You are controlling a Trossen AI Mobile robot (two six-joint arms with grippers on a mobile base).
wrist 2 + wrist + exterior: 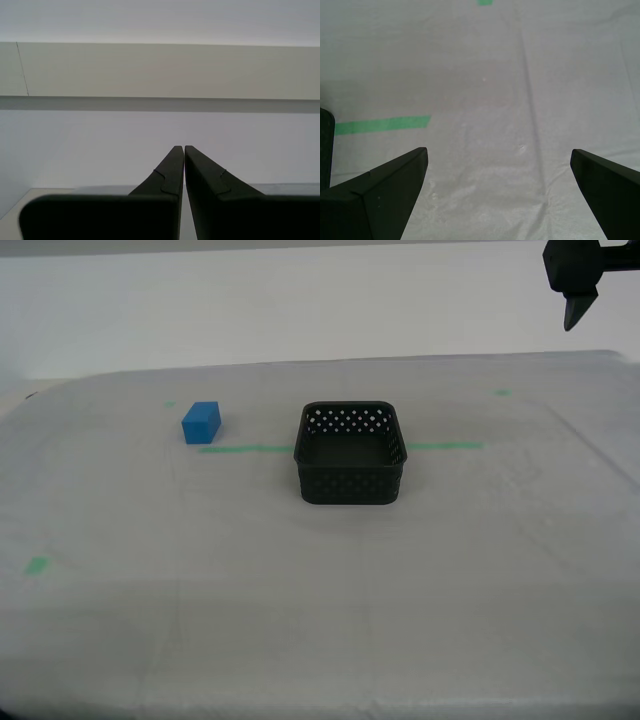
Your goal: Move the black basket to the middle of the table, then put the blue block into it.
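perforated black basket [351, 455] sits empty; my first gripper [500, 165] gapes, my second gripper [183, 150] clenched

Exterior view frontal over table [320, 640]; wrist views close.

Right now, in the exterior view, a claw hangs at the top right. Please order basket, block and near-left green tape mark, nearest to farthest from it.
1. Basket, in the middle, nearest the claw.
2. Block, on the exterior view's left of the basket.
3. Tape mark, front left, farthest.
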